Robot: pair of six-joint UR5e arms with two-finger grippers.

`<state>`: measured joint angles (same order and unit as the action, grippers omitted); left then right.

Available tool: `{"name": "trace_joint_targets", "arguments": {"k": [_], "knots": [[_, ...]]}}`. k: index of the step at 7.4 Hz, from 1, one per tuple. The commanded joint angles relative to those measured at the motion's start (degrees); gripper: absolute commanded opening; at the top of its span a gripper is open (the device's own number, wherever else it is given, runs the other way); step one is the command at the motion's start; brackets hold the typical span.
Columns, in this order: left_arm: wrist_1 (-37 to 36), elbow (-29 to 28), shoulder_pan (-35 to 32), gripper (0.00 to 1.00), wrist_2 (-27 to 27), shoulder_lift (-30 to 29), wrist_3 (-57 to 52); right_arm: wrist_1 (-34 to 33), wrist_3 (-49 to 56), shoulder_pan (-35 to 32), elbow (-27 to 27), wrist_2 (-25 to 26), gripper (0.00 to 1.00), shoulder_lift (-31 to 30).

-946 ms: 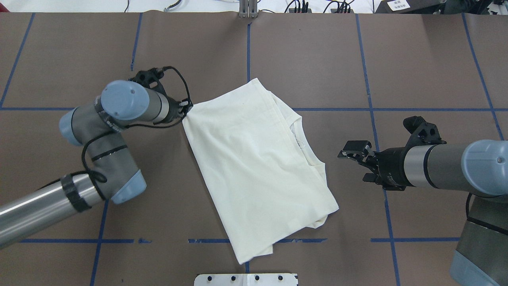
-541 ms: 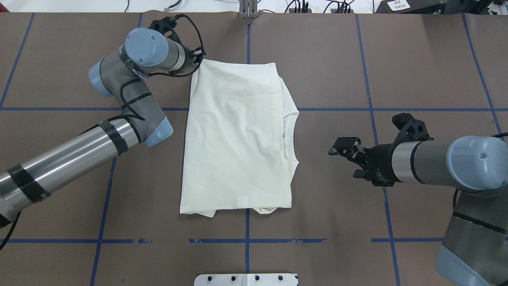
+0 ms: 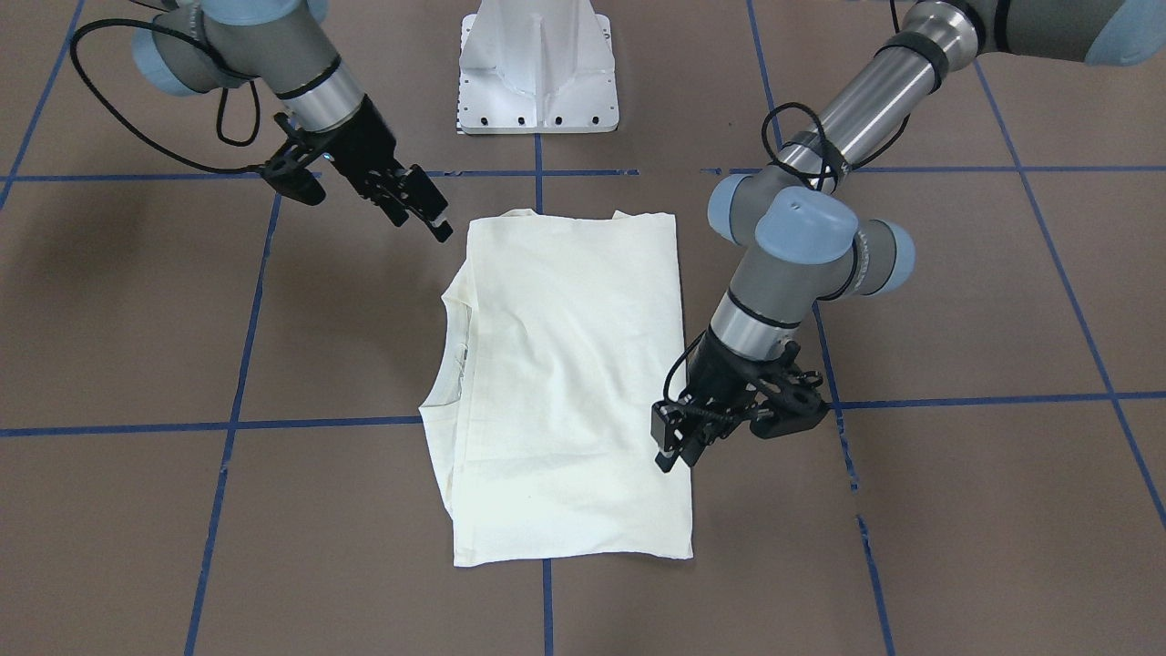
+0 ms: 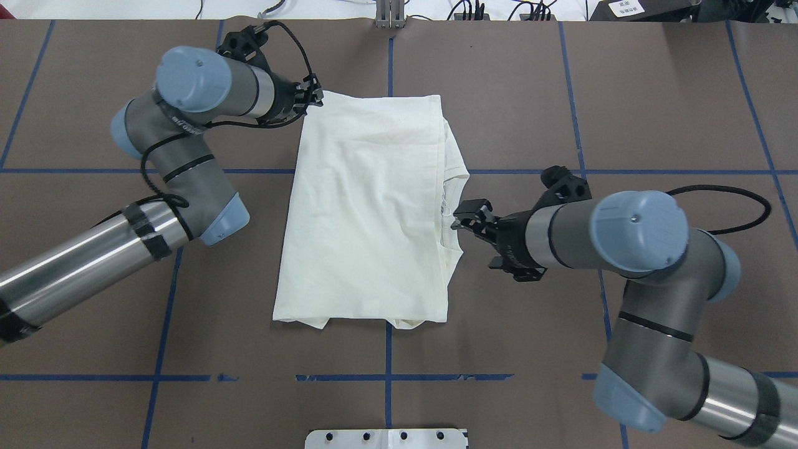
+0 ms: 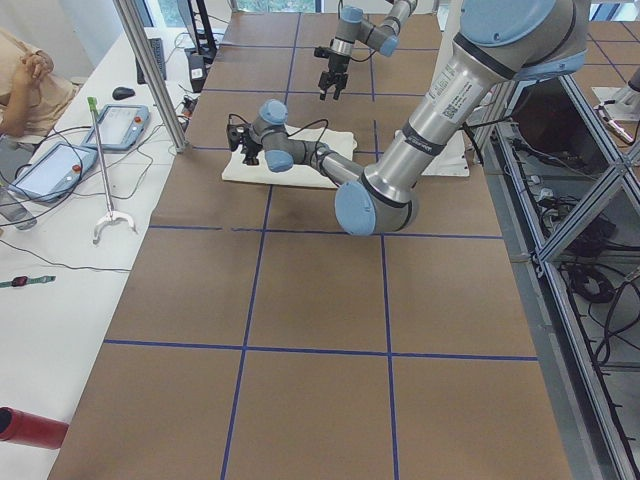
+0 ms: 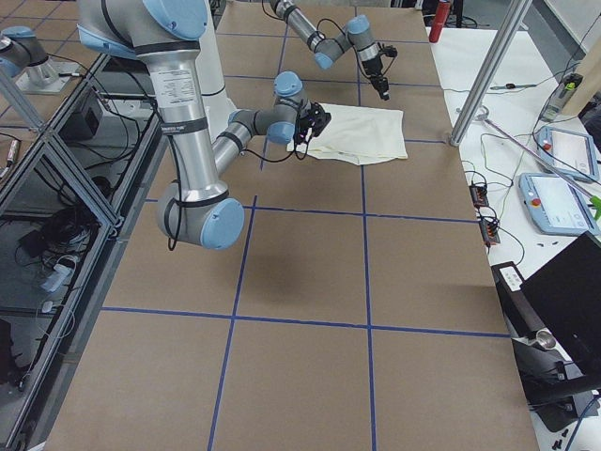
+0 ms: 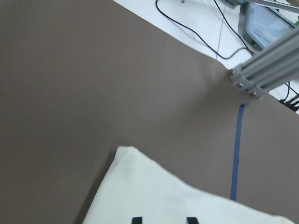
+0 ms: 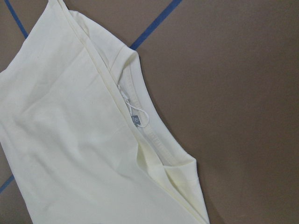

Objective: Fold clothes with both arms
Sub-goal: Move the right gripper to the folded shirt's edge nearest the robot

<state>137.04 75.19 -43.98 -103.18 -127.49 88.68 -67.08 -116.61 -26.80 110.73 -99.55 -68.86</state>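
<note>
Shirt (image 4: 368, 206) lies squared, so right gripper (image 4: 461, 217), jaws apart, should pinch every collar (image 8: 156, 137) layer (left gripper (image 4: 313, 98) seems spread too).

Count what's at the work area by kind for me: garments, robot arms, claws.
Cream shirt: 1
Robot arms: 2 (left arm, right arm)
Claws: 2 (left claw, right claw)
Total: 5
</note>
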Motion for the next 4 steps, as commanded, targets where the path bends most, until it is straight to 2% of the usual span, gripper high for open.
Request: {"name": "trace_joint_targets", "arguments": {"k": [1, 4], "knots": [[-0.19, 7.34, 0.04, 0.47, -2.2, 5.67, -0.09, -7.19, -7.45, 5.15, -6.99, 5.31, 1.0, 8.99], [-0.28, 7.08, 0.39, 0.49, -1.85, 5.58, 0.17, -7.19, -9.69, 10.87, -10.18, 9.72, 1.0, 9.27]]}}
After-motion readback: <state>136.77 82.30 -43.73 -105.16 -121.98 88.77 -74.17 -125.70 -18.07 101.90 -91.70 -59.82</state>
